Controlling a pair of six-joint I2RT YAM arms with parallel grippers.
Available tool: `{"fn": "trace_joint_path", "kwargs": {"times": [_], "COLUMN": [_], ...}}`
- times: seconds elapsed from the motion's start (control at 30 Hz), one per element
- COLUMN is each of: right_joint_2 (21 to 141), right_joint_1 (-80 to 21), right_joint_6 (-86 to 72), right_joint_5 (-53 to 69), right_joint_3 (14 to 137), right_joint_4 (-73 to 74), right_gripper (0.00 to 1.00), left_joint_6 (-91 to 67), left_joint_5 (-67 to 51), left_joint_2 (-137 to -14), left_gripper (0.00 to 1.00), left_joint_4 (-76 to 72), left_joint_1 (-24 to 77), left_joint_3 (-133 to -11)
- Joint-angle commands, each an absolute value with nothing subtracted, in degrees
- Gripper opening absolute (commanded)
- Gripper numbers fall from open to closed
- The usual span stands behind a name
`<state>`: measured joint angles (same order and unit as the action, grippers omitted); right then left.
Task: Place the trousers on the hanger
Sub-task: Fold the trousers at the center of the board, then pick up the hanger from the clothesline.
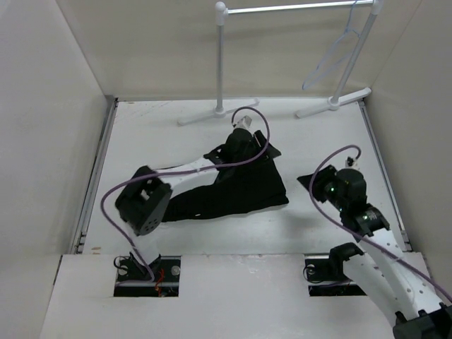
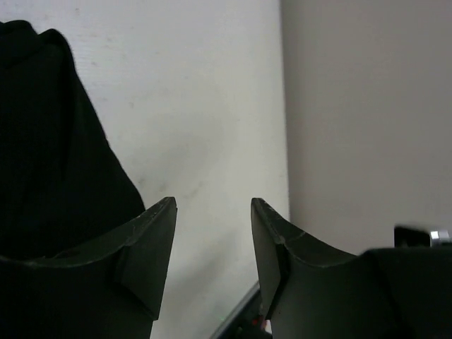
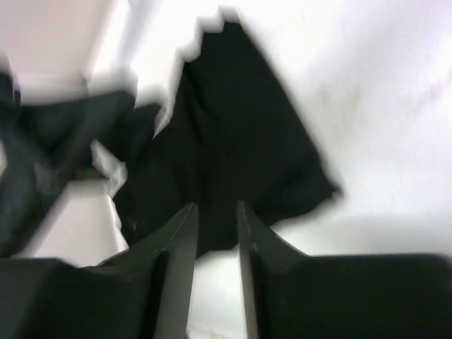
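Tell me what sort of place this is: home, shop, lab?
Probably a lab test cell, not a home: a white tabletop boxed in by plain beige wall panels, a white metal clothes rack carrying a thin translucent hanger, and folded black fabric trousers lying on it.

- A white table top (image 1: 176, 141), lightly scuffed, fills the middle of the booth.
- Plain beige panels close it in: left wall (image 1: 42, 141), back wall (image 1: 155, 49), right wall (image 1: 420, 106).
- A white metal rack (image 1: 221, 63) stands at the far edge on T-shaped feet.
- A metal rail (image 1: 95, 176) runs along the table's left side.
- A white board (image 1: 233, 296) covers the near edge.
- The light is soft and even.
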<state>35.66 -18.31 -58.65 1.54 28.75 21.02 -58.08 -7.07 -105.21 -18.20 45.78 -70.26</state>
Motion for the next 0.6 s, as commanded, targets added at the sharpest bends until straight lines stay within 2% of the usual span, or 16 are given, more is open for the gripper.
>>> {"fn": "trace_joint_path", "kwargs": {"times": [0.0, 0.03, 0.07, 0.13, 0.23, 0.3, 0.33, 0.43, 0.57], "right_joint_2": [43.73, 48.12, 52.17, 60.25, 71.94, 78.02, 80.48, 90.49, 101.84], "right_joint_1": [-13.94, -13.32, -13.31, -12.7, -8.06, -4.63, -3.57, -0.05, 1.8], "right_joint_6": [-51.7, -49.59, -47.13, -41.86, -36.49, -35.07, -34.81, -34.1, -33.23], "right_joint_5": [4.64, 5.44, 5.45, 2.92, 1.06, 0.18, 0.52, 4.73, 9.13], "right_joint_3": [40.47, 45.74, 51.53, 64.1, 83.26, 93.47, 96.56, 109.12, 121.53], "right_joint_4": [17.94, 17.58, 17.49, 17.75, 20.29, 21.36, 21.27, 23.99, 27.68], "right_gripper": [0.2, 0.13, 0.11, 0.13, 0.33, 0.59, 0.65, 0.76, 0.78], "left_joint_6": [-58.89, -58.71, -58.36, -56.7, -53.45, -50.9, -49.76, -47.03, -46.49], "left_joint_5": [-5.45, -4.84, -3.62, -1.07, 2.71, 6.66, 8.07, 11.95, 11.78], "left_joint_2": [-93.89, -91.52, -89.23, -85.45, -79.56, -74.47, -72.62, -66.38, -59.96], "left_gripper": [0.44, 0.44, 0.44, 0.44, 0.43, 0.43, 0.43, 0.44, 0.44], "left_joint_4": [-21.45, -21.18, -20.57, -17.51, -10.31, -4.86, -3.18, 3.5, 9.3], "left_joint_1": [44.61, 44.17, 43.38, 41.36, 36.8, 33.54, 32.66, 28.36, 22.12], "left_joint_3": [-64.36, -61.73, -58.92, -53.64, -46.78, -42.47, -41.06, -36.14, -31.48]}}
